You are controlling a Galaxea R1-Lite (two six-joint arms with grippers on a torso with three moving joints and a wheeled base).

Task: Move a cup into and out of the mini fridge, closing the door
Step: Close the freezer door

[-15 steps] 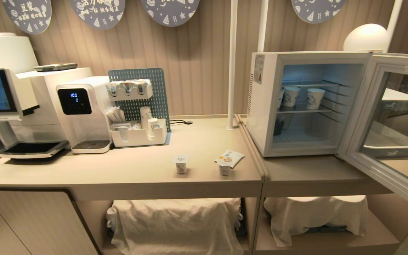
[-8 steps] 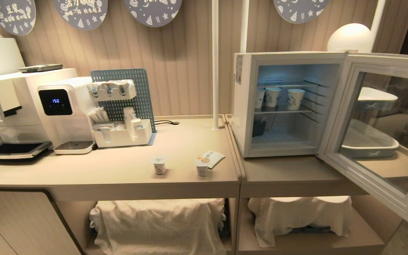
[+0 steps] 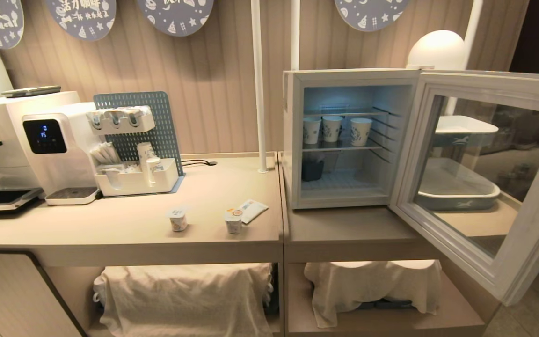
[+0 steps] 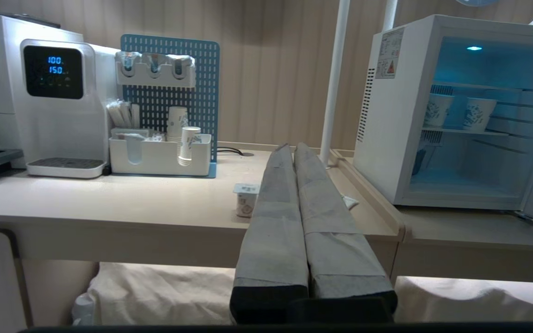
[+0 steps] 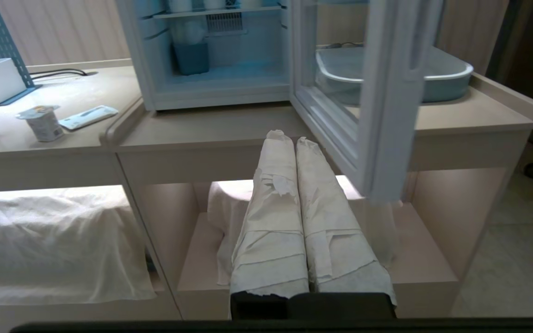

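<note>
Your view has slid right, so the robot moved, not the things. The two small cups (image 3: 178,219) sit on the tabletop (image 3: 124,229). The left end effector (image 4: 290,147) is pressed together, holding nothing. The mini fridge (image 3: 293,140) now sits nearer the middle, its door (image 3: 484,178) wide open. The right end effector (image 5: 288,138) is together too.
</note>
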